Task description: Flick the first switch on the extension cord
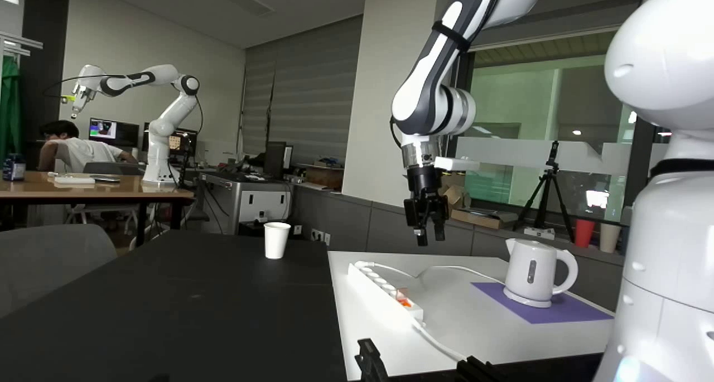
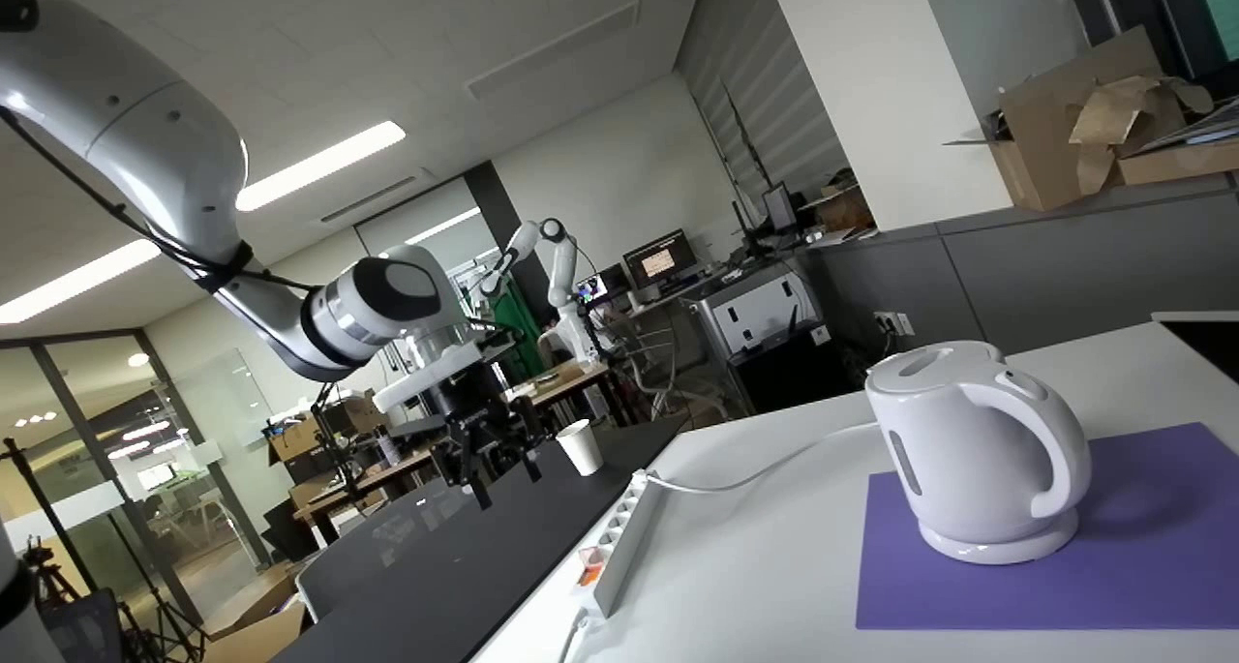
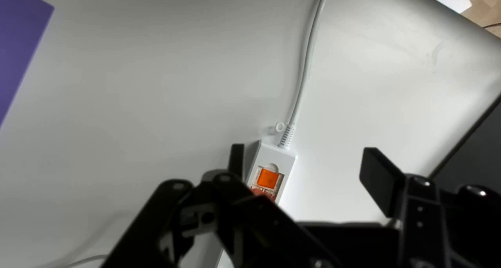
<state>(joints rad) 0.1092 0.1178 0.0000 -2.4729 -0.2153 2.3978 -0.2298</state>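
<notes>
The extension cord is a long white power strip lying on the white table, seen in both exterior views and in the wrist view. An orange switch is near its cable end; it also shows in both exterior views. Red parts sit beside it. A finger hides much of the strip in the wrist view. My gripper is open and empty, with its fingers apart. In both exterior views the gripper hangs above table height, apart from the strip.
A white kettle stands on a purple sheet. A white cable leaves the strip's end; another cable runs from its far end toward the kettle. A paper cup stands on the adjoining black table.
</notes>
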